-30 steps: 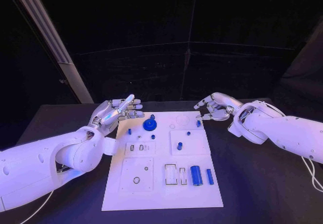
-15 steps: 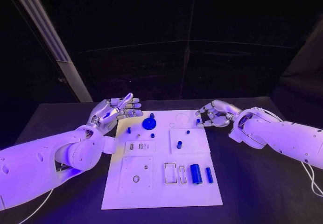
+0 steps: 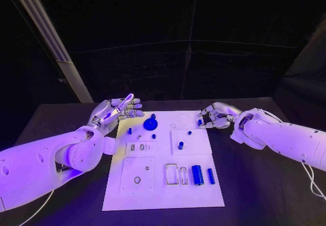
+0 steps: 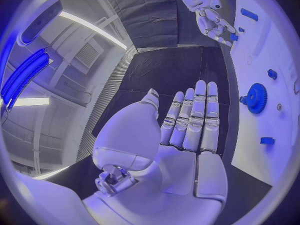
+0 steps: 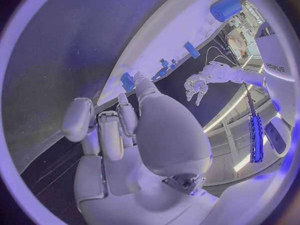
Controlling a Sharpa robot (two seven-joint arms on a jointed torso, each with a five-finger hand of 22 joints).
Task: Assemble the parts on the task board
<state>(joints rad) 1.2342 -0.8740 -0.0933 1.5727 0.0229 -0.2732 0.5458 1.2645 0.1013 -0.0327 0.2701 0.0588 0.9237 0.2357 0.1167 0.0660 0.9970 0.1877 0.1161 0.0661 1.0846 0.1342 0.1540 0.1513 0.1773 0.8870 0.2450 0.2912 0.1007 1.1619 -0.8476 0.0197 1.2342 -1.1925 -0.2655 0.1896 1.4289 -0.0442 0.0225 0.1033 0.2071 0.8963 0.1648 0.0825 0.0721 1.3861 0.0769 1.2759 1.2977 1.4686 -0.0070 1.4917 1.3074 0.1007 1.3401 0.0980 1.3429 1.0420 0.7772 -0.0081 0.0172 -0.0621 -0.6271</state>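
Observation:
The white task board (image 3: 159, 200) lies in the middle of the black table. On it are a blue gear (image 3: 150, 125), a thick blue cylinder (image 3: 198, 175), a slim blue rod (image 3: 211, 175) and several small blue pegs. My left hand (image 3: 119, 109) hovers off the board's far left corner, palm sideways, fingers straight and apart, holding nothing; the left wrist view shows the gear (image 4: 255, 97) beside it. My right hand (image 3: 216, 116) is low at the board's far right edge with bent fingers. Its thumb reaches to a small blue peg (image 3: 199, 123), also visible from the right wrist as the peg (image 5: 127, 81). The peg lies between its thumb and fingertips.
A slanted metal post (image 3: 54, 52) rises behind the table's far left. A thin cable (image 3: 314, 181) hangs by my right arm. Bare black tabletop (image 3: 264, 188) lies to either side of the board.
My right hand has come down and leftward to the small peg at the board's far right edge. My left hand has hardly moved.

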